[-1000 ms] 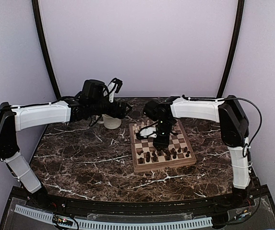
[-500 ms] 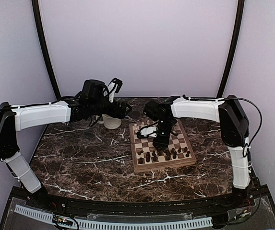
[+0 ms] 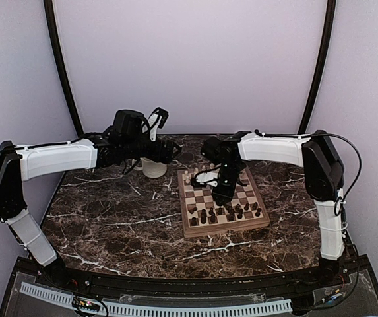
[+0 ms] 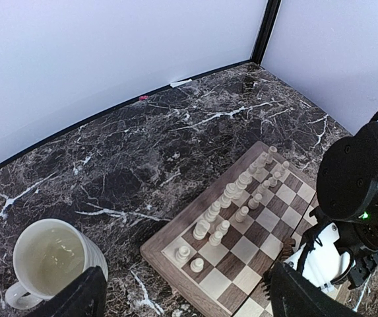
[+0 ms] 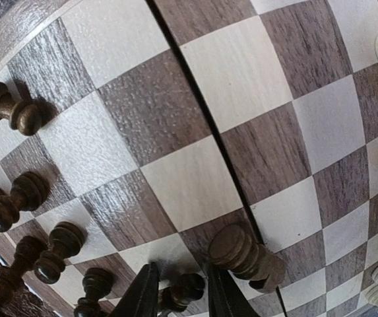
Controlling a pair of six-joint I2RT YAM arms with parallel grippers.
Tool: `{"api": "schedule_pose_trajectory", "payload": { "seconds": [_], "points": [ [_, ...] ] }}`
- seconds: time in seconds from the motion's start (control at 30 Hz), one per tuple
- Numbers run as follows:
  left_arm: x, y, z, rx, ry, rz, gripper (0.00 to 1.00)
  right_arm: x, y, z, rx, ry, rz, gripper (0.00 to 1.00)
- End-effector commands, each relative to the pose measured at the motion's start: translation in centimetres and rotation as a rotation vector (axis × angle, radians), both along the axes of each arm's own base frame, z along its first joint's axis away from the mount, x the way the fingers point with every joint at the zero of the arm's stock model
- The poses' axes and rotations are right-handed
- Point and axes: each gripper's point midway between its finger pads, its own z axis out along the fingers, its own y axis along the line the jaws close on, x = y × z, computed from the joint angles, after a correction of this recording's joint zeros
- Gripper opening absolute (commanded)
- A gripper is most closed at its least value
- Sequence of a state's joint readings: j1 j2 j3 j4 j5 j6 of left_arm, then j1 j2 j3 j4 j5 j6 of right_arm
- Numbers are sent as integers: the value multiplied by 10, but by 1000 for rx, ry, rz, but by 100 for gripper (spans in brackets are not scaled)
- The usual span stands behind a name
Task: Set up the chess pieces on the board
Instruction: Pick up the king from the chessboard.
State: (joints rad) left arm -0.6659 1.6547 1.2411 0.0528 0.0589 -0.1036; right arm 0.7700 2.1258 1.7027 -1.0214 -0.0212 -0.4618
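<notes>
one board (image 3: 225, 228) on the dark marble worktop (image 3: 109, 218), centre-right in the top view, and one cream mug (image 4: 51, 259) sits off its upper-left corner. the right gripper (image 5: 182, 274) is low over the board, its two fingers (image 5: 146, 294) closing around a single dark piece (image 5: 183, 290) at the bottom of the wrist view. one bigger dark piece (image 5: 245, 254) stands just right of it, on the board's centre seam. at least five more dark pieces (image 5: 57, 247) run down the left side. cream pieces (image 4: 231, 191) stand in two rows along the far edge, too small to count. the left gripper (image 4: 187, 290) hangs wide open, holding nothing, above the mug and board corner.
</notes>
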Motion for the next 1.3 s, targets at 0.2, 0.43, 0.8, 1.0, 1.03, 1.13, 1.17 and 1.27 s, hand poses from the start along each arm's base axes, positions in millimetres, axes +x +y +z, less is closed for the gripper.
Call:
{"api": "schedule_pose_trajectory", "payload": {
  "seconds": [0.2,0.43,0.8,1.0,1.03,1.13,1.17,1.27],
  "points": [
    [-1,-1,17,-9,-29,-3,88,-1,-20,-5,-41,19,-44,19],
    [-1,0,18,-7,-31,-2,88,21,-15,-1,-27,-64,-40,17],
    [0,0,17,-3,-31,-1,88,18,15,38,171,-42,-22,14],
    [0,-1,15,-2,-26,-4,88,21,24,65,259,-50,-20,13],
    [0,-1,15,-3,-25,-6,88,20,24,67,265,-50,-18,13],
    [-1,-2,14,-4,-22,-11,88,18,23,70,282,-44,-17,13],
    [-1,-2,13,-5,-19,-10,88,18,23,72,291,-44,-18,13],
    [-1,-4,10,-13,-6,-16,88,21,24,82,332,-59,-25,12]
  ]
}}
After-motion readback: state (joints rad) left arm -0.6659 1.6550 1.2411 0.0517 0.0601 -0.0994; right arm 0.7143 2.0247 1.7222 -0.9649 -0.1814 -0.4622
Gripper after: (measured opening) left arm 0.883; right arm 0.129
